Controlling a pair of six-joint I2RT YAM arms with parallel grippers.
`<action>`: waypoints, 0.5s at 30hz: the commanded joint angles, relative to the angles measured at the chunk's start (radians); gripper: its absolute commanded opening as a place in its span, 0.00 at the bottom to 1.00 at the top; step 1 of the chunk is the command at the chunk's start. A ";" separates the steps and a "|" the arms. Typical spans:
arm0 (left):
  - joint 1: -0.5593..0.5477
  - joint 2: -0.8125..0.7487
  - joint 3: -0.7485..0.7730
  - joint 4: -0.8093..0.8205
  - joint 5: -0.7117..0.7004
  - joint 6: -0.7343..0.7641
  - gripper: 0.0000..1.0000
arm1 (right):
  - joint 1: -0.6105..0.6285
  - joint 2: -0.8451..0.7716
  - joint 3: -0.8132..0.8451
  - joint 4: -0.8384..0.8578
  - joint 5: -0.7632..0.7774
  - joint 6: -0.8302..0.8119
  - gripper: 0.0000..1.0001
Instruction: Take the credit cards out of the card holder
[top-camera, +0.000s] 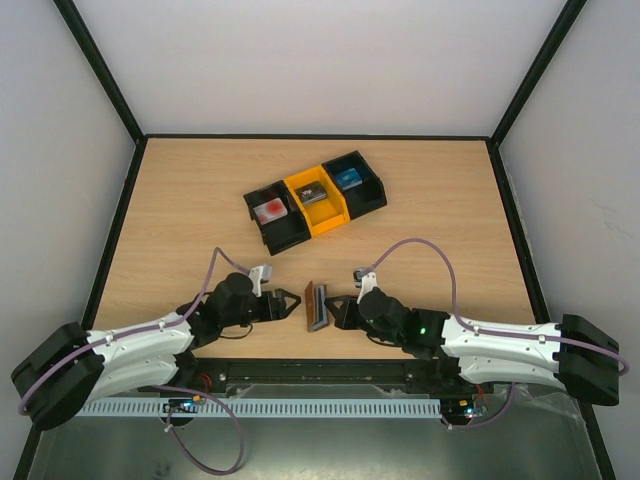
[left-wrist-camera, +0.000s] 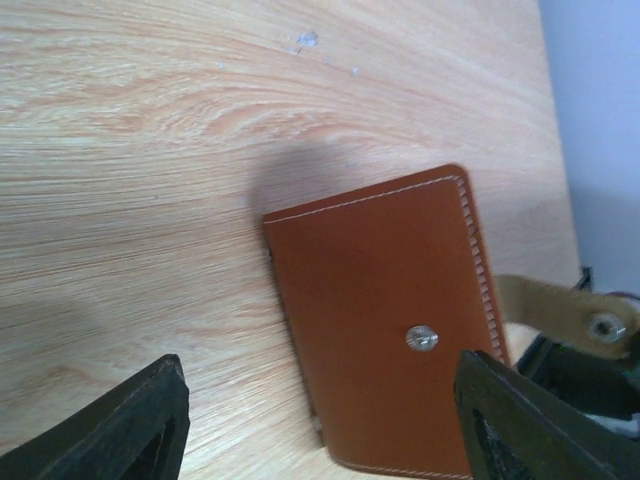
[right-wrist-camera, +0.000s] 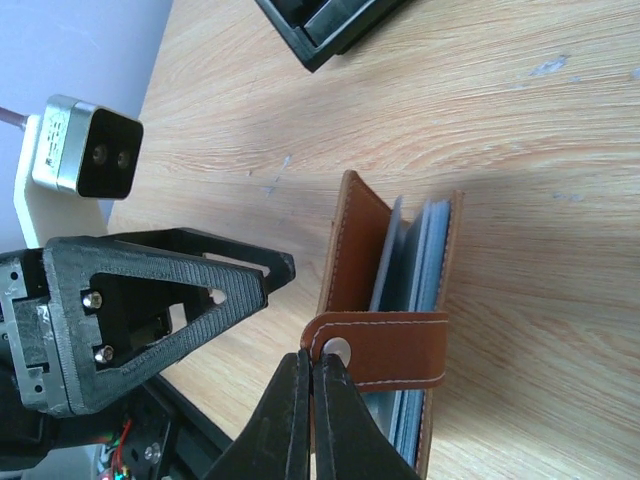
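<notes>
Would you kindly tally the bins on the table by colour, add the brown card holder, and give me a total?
black bins: 2
orange bin: 1
brown card holder: 1
Total: 4

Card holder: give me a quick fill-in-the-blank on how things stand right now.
The card holder stands on edge ____ the two grippers. The right gripper is ____ on the strap tab. The left gripper has its jaws ____. The middle bin of three is ____.
Missing: between; shut; open; orange.
</notes>
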 joint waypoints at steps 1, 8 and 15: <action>-0.004 -0.039 -0.030 0.105 0.023 -0.058 0.76 | 0.006 -0.004 -0.006 0.061 -0.033 -0.017 0.02; -0.004 0.013 -0.053 0.219 0.060 -0.085 0.82 | 0.006 0.028 -0.014 0.119 -0.076 -0.019 0.02; -0.004 0.112 -0.031 0.251 0.094 -0.063 0.84 | 0.005 0.038 -0.024 0.151 -0.096 -0.025 0.02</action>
